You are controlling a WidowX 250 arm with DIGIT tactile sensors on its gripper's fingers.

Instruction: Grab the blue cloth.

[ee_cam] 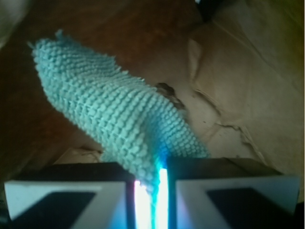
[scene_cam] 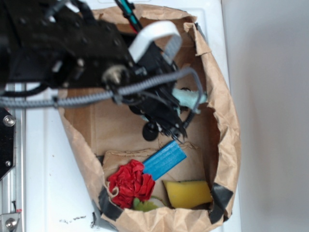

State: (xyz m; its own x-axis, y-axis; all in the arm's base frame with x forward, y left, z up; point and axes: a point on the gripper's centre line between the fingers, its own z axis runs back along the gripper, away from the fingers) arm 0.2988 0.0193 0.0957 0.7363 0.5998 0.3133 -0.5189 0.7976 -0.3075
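Gripper (ee_cam: 150, 191) fingers (ee_cam: 66, 198) fill the bottom of the wrist view, two pale pads drawn almost together with only a thin bright gap between them, and the blue cloth (ee_cam: 119, 119) pinched in that gap. Cloth is a pale teal knit; it runs up and left from the pinch point, hanging free, ragged edge at the top left. Brown paper (ee_cam: 238, 86), creased, lies behind it.

Exterior view: black arm (scene_cam: 63, 53) reaches in from the upper left, over an open brown paper bag (scene_cam: 227, 121) lying on a white surface (scene_cam: 48, 169). Grey ribbed cable (scene_cam: 87, 96) runs along the arm. Gripper (scene_cam: 176, 128) is inside the bag, near its right wall; a bit of the blue cloth (scene_cam: 188, 99) shows to the right of it, mostly hidden by the arm. Cannot tell whether the cloth touches the bag floor.

Lower part of the bag, just below the gripper in the view: bright blue ridged block (scene_cam: 164, 160) lying tilted, red ruffled fabric (scene_cam: 129, 183) just left of and below it, yellow sponge-like piece (scene_cam: 188, 193) to the right, a greenish thing (scene_cam: 145, 205) partly hidden between red and yellow. Black tape patches (scene_cam: 219, 197) at the bag's lower corners.
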